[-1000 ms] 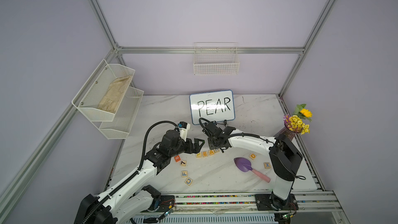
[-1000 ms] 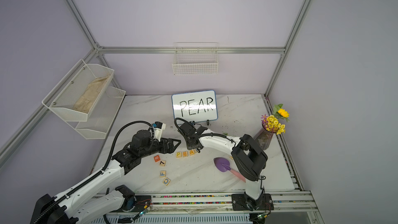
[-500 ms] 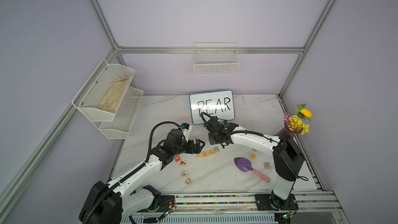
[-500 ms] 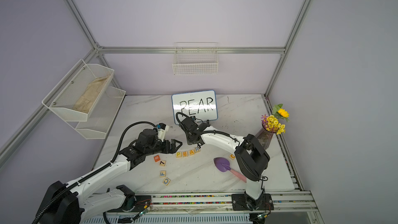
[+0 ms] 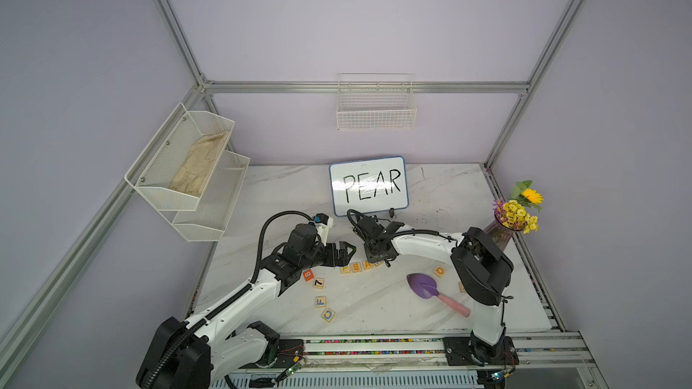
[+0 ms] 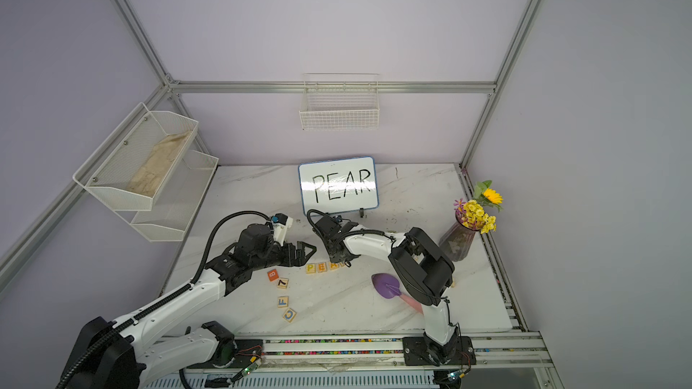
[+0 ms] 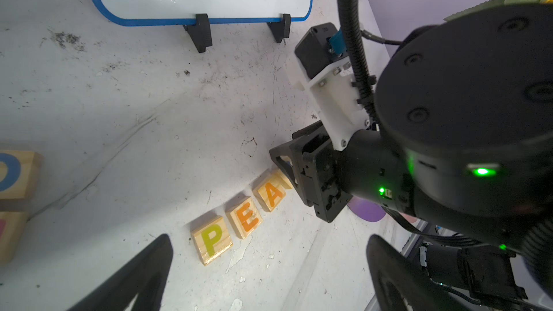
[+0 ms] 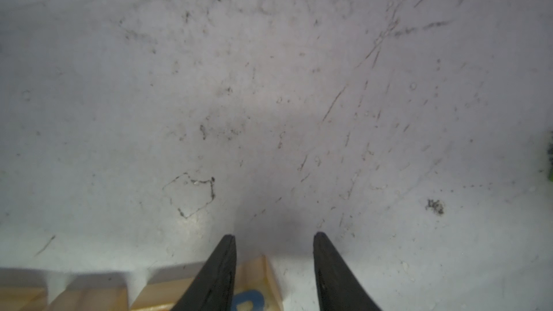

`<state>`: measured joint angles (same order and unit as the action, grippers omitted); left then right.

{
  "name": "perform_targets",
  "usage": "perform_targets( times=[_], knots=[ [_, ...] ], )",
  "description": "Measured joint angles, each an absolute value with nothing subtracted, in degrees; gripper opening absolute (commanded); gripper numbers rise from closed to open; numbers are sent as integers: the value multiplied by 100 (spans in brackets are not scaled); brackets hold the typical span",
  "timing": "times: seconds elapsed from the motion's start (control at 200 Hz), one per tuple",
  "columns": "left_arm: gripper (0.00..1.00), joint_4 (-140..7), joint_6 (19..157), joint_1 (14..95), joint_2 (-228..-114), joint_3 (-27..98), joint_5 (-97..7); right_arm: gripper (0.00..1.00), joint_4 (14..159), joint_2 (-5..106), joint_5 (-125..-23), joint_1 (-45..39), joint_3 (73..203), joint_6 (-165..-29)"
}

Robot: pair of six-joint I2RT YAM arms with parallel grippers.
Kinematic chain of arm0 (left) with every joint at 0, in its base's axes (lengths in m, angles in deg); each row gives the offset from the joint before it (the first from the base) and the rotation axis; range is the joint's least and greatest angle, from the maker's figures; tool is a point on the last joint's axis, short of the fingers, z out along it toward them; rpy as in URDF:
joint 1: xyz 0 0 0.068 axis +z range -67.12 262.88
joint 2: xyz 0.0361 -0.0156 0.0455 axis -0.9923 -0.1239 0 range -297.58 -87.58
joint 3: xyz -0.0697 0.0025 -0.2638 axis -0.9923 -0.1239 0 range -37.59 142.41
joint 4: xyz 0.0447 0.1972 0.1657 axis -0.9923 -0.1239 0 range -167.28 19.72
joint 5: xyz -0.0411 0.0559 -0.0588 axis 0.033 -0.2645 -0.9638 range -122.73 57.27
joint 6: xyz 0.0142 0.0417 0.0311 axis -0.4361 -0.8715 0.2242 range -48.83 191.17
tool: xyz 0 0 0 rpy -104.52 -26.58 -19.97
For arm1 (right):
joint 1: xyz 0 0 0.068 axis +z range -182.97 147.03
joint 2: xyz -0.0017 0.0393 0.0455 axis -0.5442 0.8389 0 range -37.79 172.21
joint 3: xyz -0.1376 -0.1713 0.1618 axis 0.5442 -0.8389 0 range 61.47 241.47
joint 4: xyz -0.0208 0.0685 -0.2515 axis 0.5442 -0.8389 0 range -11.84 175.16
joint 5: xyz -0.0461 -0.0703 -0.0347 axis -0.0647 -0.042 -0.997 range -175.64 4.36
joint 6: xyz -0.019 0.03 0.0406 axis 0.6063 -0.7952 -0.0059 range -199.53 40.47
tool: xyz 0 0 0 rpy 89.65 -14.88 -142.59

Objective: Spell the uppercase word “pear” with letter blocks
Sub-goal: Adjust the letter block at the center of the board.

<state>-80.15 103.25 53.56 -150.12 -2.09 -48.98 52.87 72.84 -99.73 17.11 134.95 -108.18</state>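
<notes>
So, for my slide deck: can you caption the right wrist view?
Right gripper, jaws apart, straddles the blue R block ending the row of blocks.

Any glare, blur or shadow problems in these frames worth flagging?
In both top views glare streaks the whiteboard over the lettering, yet it stays legible; the left wrist view shows the same glare, but the P, E and A blocks are sharp; the right wrist view is soft throughout, the R block out of focus, a shadow by the right claw.

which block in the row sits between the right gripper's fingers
The blue R block, at the row's end; P, E, A lie outside the right gripper.
</notes>
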Motion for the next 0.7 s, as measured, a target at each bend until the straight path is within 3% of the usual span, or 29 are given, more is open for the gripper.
perform_targets(
  times=[0.51,0.7],
  knots=[
    [100,-8022,10323,5356,-14986,-209,-4901,48,5324,7267,-10078,1711,13425,-10866],
    [100,-8022,10323,5356,-14986,-209,-4903,51,5399,6712,-10058,1689,13108,-10516]
  ],
)
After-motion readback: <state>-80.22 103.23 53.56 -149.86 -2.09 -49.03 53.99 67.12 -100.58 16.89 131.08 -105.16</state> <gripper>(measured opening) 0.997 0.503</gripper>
